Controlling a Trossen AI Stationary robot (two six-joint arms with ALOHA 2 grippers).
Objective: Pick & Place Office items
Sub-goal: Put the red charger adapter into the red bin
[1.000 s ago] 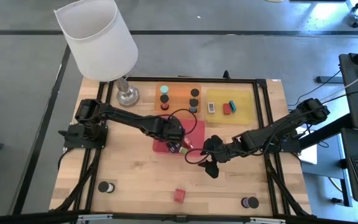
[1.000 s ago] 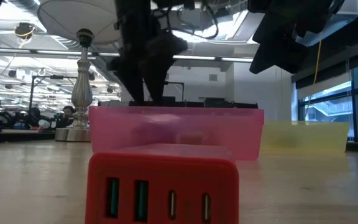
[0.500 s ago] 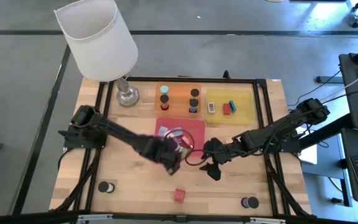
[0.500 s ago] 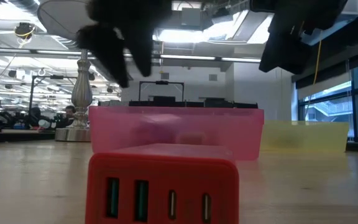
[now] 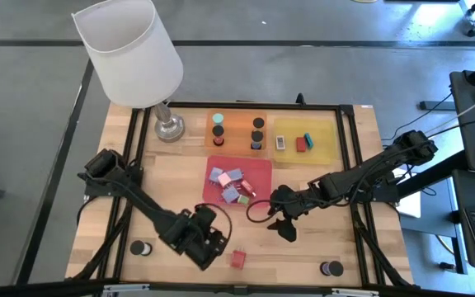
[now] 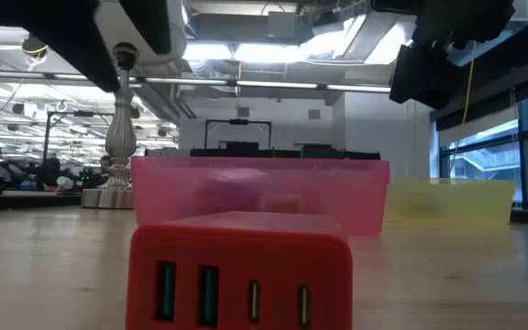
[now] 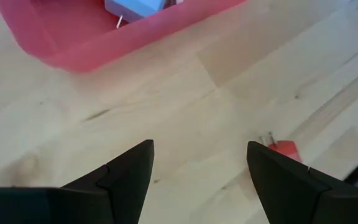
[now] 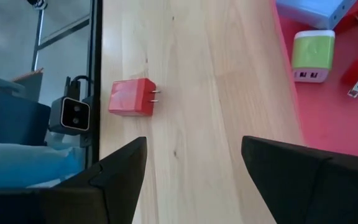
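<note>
Lying on bare wood, red two-pronged charger block (image 5: 238, 258), four front ports.

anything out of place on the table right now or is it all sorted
Not all sorted. A red block-shaped plug charger lies alone on the bare wood near the table's front edge, apart from the blocks gathered in the flat red tray. Two short black cylinders also sit loose near the front corners, outside the flat orange tray holding similar ones.

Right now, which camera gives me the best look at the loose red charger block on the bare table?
The right wrist view: the red charger block shows whole, prongs included. The low view shows only its port face, the high view a small speck, the left wrist view one corner.
</note>
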